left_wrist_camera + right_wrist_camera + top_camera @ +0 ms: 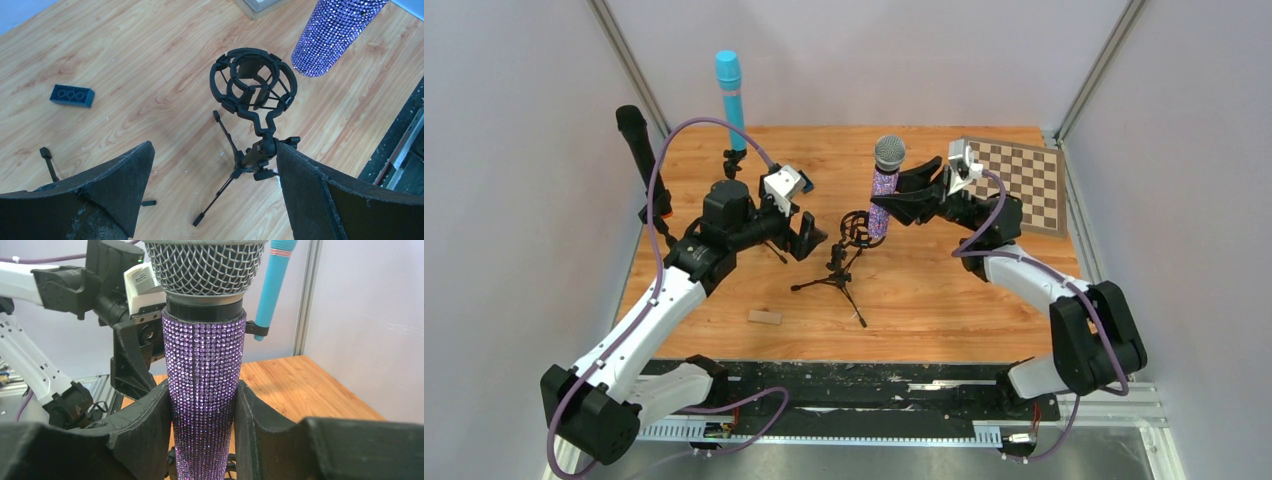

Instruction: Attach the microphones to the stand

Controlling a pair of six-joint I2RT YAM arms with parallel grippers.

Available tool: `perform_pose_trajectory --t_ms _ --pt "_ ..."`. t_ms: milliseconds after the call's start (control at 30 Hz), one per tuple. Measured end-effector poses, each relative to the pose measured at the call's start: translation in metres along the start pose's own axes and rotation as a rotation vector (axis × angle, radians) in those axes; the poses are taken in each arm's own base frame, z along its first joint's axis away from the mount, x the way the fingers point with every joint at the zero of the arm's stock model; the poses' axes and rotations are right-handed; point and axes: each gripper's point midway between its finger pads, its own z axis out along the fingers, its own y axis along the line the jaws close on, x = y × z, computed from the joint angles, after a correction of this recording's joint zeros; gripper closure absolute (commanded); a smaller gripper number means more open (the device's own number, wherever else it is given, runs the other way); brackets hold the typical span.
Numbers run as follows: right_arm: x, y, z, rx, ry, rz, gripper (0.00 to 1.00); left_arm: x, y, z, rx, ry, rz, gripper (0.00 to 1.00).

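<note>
Far left of the empty tripod stand [838,270], the black microphone [636,150] stands upright; its mount is hidden behind the left arm, but it looks already fitted. Behind and left of the stand, the light blue microphone [731,95] sits upright in a clip on its own small stand, so that one looks done too. Just left of the stand, the left gripper [809,237] hangs spread wide, holding nothing. The stand's round cradle [252,82] is empty. Just right of it, the right gripper [902,200] pinches the purple glitter microphone [885,190] by its body, head up, its lower end close above the cradle's rim and not yet inside. Only seating this third one appears to remain.
</note>
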Motion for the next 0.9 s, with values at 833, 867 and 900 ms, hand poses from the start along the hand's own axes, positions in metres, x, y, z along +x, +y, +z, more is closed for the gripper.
perform_pose_trajectory --t_ms 833,867,900 --pt "0.028 -0.043 0.013 0.160 -0.136 0.036 1.00 0.004 0.012 0.001 -0.094 0.024 0.070 0.00" --pt "0.029 -0.044 0.013 0.163 -0.138 0.034 1.00 0.004 0.012 0.001 -0.096 0.025 0.073 0.00" --pt "0.029 -0.045 0.013 0.167 -0.138 0.034 1.00 0.004 0.012 0.001 -0.098 0.026 0.076 0.00"
